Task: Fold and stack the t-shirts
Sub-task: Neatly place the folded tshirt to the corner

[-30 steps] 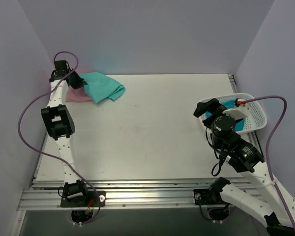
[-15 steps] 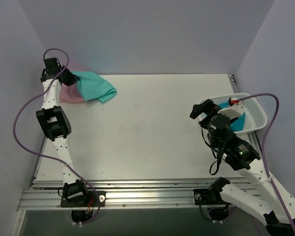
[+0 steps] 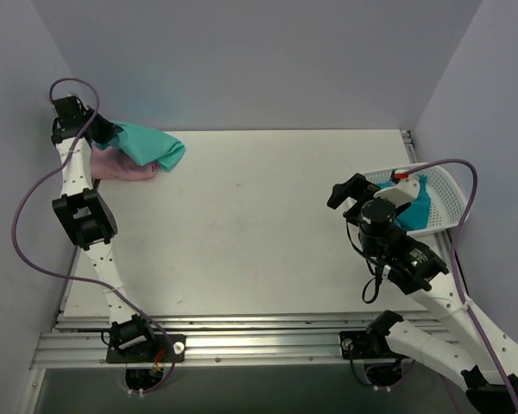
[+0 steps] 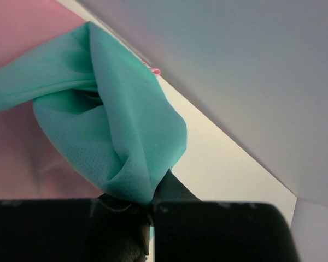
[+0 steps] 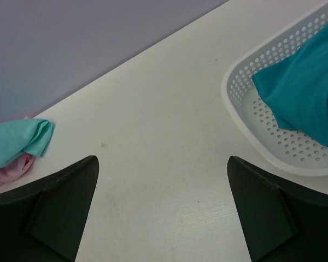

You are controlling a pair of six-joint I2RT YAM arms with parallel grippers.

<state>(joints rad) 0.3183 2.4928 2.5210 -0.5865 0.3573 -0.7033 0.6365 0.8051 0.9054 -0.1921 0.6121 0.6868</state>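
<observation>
Stacking appears the step in hand: the light mint-green cloth t-shirt (image 3: pixel 147 145) hangs bunched at the far left corner, pinched in the closed left claw (image 4: pixel 147 210), over the pale pink cloth t-shirt (image 3: pixel 121 166) on the white worktop (image 3: pixel 259 216). The darker teal t-shirt (image 3: pixel 414 207) lies in the white plastic mesh basket (image 3: pixel 445 185), right. The right claw (image 5: pixel 161 210) is spread, empty. Next move: lower the mint squarely, unbunched.

Top t-shirt (image 3: pixel 147 145) over lower t-shirt (image 3: pixel 125 168), far-left; third t-shirt (image 3: pixel 417 207) in basket (image 3: pixel 442 183), right.
</observation>
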